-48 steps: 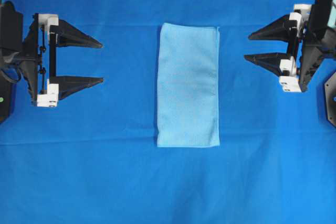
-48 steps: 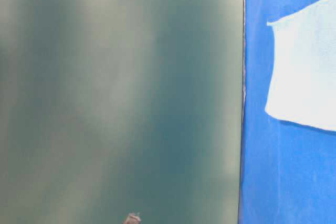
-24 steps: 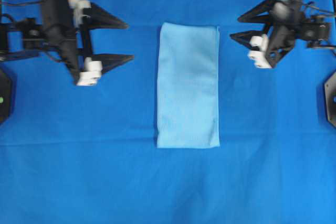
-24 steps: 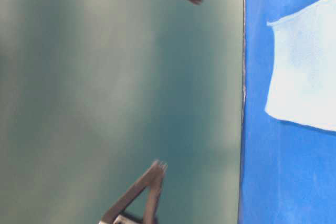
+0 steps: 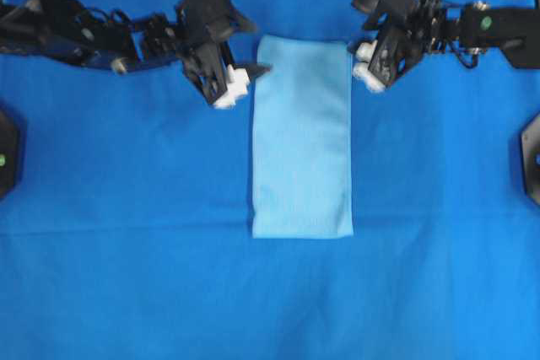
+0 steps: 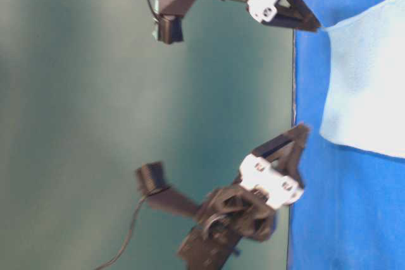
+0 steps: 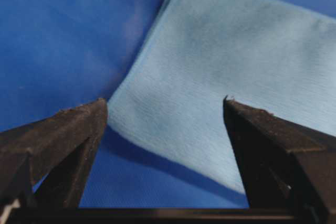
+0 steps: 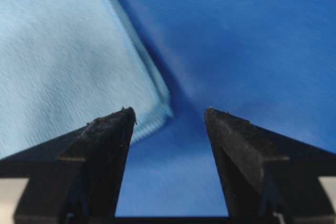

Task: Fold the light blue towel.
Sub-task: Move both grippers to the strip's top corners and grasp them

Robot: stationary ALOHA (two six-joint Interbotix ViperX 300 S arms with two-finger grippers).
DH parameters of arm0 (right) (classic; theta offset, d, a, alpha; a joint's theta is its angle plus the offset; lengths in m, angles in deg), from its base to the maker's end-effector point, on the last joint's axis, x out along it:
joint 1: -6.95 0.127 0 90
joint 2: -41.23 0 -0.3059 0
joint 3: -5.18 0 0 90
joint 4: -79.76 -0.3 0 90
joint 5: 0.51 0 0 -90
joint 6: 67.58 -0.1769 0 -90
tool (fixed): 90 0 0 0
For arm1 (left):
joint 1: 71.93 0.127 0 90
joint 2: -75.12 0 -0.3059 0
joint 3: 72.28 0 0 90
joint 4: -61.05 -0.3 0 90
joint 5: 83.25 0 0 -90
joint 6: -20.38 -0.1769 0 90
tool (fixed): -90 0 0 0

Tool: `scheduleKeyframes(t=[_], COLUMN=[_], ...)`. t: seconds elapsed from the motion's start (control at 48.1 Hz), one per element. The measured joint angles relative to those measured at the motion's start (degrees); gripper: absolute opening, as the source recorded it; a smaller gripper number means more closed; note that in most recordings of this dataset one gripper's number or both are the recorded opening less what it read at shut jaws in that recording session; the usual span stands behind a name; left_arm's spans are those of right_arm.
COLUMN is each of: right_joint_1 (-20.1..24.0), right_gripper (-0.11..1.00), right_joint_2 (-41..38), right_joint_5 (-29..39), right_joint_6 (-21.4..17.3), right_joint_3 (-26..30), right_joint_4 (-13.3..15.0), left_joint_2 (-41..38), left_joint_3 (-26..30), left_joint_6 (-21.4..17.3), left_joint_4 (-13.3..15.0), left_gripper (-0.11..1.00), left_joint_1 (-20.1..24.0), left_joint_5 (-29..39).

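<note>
The left tool [image 5: 250, 55] hangs wide open, holding nothing, at the top-left corner of the light blue towel [image 5: 302, 141], which lies as a flat, narrow rectangle mid-counter (on the darker blue cloth [image 5: 126, 276]). The right tool [image 5: 364, 50], equally wide and holding nothing, is at the top-right corner. A likely fault: a fingertip catching one layer only, or pinching the cloth underneath too.

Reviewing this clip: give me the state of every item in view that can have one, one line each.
light blue towel: already folded into a narrow rectangle, lying flat, not gripped.
left tool: jaws open, empty, poised at the towel's far left corner.
right tool: jaws open, empty, poised at the towel's far right corner.
dark blue background cloth: spread flat under the towel, faint creases.
</note>
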Motion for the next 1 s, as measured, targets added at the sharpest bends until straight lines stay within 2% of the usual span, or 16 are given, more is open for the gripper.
scheduleKeyframes(t=[0.104,0.312,0.437,0.499,0.603,0.686,0.769,0.998], right_joint_1=[-0.09,-1.23,-1.58,-1.67,-1.67,-1.67,-1.67,-2.02], right_gripper=[0.60,0.60,0.59,0.52,0.26,0.05,0.04,0.05], right_joint_2=[-2.64,-4.75,-4.75,-5.01,-6.06,-7.21,-8.35,-8.61], right_joint_5=[-2.37,-2.90,-3.08,-3.25,-4.39,-6.24,-8.44,-9.40], right_joint_6=[-0.09,-0.18,-0.18,-0.09,-0.44,-0.26,-0.44,-0.44], right_joint_3=[0.35,0.62,0.53,0.62,0.62,0.53,0.35,-0.35], right_joint_4=[0.00,0.00,0.00,0.09,0.09,0.00,-0.26,-1.32], left_joint_2=[-3.08,-6.59,-7.65,-8.00,-8.96,-9.84,-10.28,-10.28], left_joint_3=[0.97,1.76,2.20,2.46,3.16,3.69,3.96,3.16], left_joint_6=[0.00,0.00,-0.09,-0.09,0.00,-0.09,-0.18,-0.26], left_joint_4=[0.09,0.09,0.09,0.09,0.09,0.09,0.09,0.09], left_gripper=[0.83,0.76,0.61,0.47,0.24,0.11,0.04,0.04], left_joint_1=[0.88,3.16,3.78,3.69,3.34,2.81,2.37,2.29], left_joint_5=[-1.93,-3.78,-4.04,-4.04,-4.04,-4.13,-4.13,-3.96])
